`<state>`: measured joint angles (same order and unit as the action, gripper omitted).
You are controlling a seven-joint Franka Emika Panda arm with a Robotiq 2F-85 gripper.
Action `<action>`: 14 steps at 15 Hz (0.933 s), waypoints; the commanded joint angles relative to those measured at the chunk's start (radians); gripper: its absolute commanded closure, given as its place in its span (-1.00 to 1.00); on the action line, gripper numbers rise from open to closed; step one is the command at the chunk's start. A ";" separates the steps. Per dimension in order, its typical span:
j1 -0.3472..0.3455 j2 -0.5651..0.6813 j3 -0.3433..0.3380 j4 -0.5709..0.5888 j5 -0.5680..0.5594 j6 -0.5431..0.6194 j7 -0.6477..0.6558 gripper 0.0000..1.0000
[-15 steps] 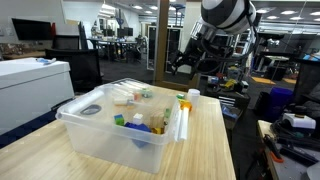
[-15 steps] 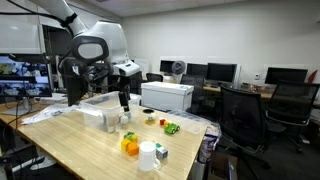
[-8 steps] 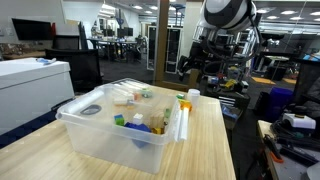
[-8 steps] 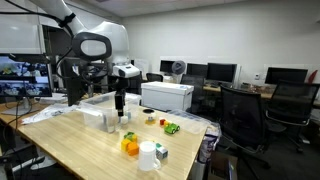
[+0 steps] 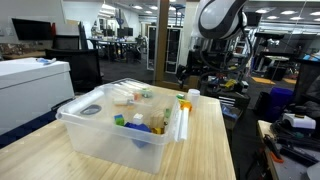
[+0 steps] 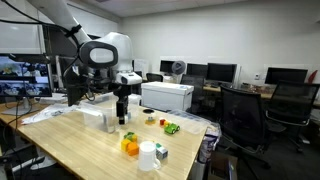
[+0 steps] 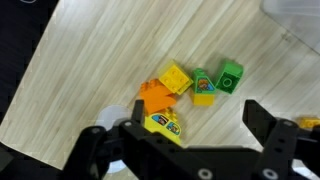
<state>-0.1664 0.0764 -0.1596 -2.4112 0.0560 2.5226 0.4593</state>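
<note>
Hovering open and empty, tool over block cluster on desk, just beside clear bin — bin wall the nearest obstacle. Wrist view separates orange, yellow, green blocks.

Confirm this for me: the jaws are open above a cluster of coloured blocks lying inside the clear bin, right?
Not quite. The jaws are open above the cluster of coloured blocks, but the blocks lie on the bare wooden table, outside the clear bin, not inside it. The wrist view shows this.

Office lab, wood table, monitors, blk chairs
</note>
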 commanded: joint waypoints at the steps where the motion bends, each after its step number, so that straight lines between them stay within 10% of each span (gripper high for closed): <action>1: 0.013 0.047 -0.024 0.024 -0.071 -0.025 0.069 -1.00; 14: 0.052 0.220 -0.049 -0.047 -0.085 0.357 -0.013 -1.00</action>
<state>-0.1346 0.2500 -0.1893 -2.4350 -0.0419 2.7822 0.4927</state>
